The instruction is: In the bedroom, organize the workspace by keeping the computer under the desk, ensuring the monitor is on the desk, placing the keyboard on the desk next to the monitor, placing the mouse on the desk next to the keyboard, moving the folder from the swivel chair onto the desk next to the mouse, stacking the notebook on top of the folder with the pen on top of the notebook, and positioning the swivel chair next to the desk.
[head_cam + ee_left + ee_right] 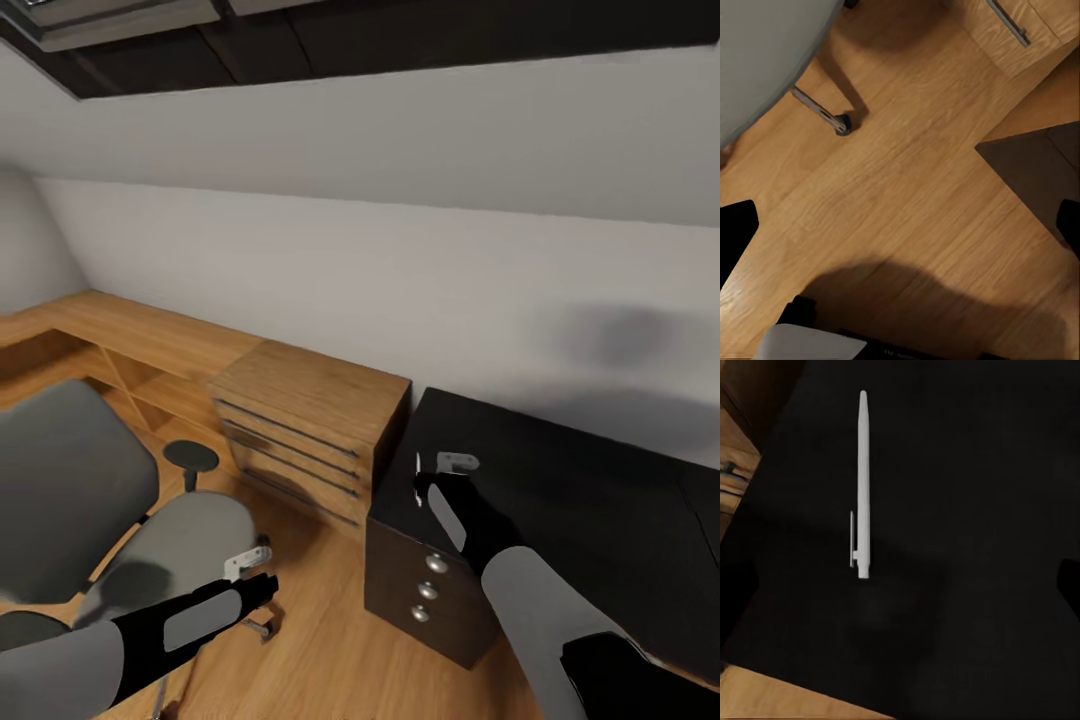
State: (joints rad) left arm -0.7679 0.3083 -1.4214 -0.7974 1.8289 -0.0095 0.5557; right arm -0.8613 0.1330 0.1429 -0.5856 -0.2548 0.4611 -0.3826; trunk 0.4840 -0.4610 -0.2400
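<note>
The glossy black counter (590, 480) carries the white pen (862, 484), which lies flat near the counter's corner beside the light-wood dresser (310, 420). Counter, dresser and swivel chair (120, 520) stand on the wood floor (907, 195).

Light-wood dresser (305, 430) with bar handles — against white wall (400, 270), wood floor (330, 640)

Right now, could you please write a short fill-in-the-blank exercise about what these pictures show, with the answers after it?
1. The white pen lies on the black top of the ____.
2. The right gripper hovers above the ____.
3. The swivel chair has a seat of ____ fabric.
4. The dresser beside the desk is made of light ____.

Missing words: desk; pen; grey; wood
</note>
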